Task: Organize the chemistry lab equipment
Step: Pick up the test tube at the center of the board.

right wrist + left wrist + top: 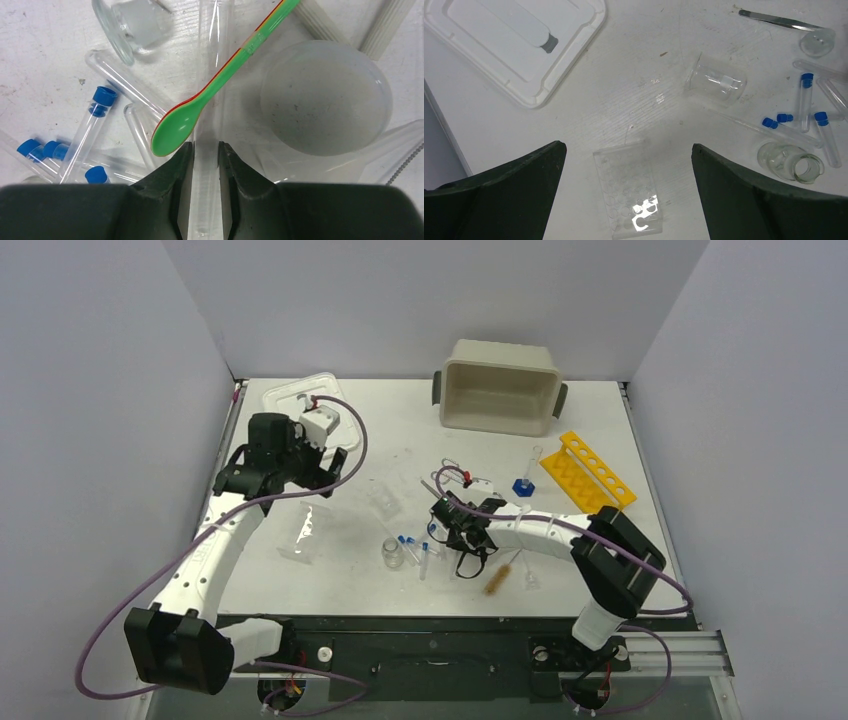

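- Your left gripper (pixel 626 146) hangs with its fingers wide apart, holding nothing.
- A clear well plate (pixel 629 197) lies flat directly under it, between the fingers. In the wrist view a white lid (pixel 519 55) sits ahead-left.
- Ahead-right of it are a tipped beaker (pixel 716 82), blue-capped tubes (pixel 805 102) and tweezers (pixel 779 20).
- Your right gripper (pixel 206 146) is pinched on a clear tube (pixel 215 45) that lies flat and runs straight ahead.
- A green spoon (pixel 200 107) lies across that tube, its bowl touching one fingertip.
- A round dish (pixel 325 97) lies just ahead-right of the fingers.
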`<act>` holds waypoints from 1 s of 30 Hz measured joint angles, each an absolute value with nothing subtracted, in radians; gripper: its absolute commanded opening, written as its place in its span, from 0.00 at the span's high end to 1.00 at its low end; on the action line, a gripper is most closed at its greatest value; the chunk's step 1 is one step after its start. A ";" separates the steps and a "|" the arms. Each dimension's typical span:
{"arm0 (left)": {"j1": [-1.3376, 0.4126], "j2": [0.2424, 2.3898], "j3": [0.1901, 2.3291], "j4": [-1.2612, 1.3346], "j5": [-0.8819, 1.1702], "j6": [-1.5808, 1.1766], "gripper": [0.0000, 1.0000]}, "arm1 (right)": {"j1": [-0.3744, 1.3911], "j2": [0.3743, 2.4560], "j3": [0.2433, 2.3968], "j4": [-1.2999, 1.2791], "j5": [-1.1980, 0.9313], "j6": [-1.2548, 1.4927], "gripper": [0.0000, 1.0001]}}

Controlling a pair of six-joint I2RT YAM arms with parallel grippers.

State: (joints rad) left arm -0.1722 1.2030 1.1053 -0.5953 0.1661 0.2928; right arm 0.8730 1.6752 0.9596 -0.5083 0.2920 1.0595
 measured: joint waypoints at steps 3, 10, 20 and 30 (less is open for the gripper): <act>-0.196 1.195 1.105 -0.598 0.176 0.292 0.03 | 0.881 1.644 0.960 -0.525 0.304 1.063 1.00; -0.222 1.194 1.141 -0.673 0.262 0.262 0.03 | 0.929 1.497 0.996 -0.593 0.361 1.059 1.00; -0.262 1.188 1.269 -0.702 0.588 0.105 0.04 | 1.034 1.296 1.037 -0.481 0.500 0.921 1.00; -0.362 1.192 1.233 -0.646 0.802 -0.033 0.03 | 1.054 1.312 1.179 -0.193 0.547 0.825 1.00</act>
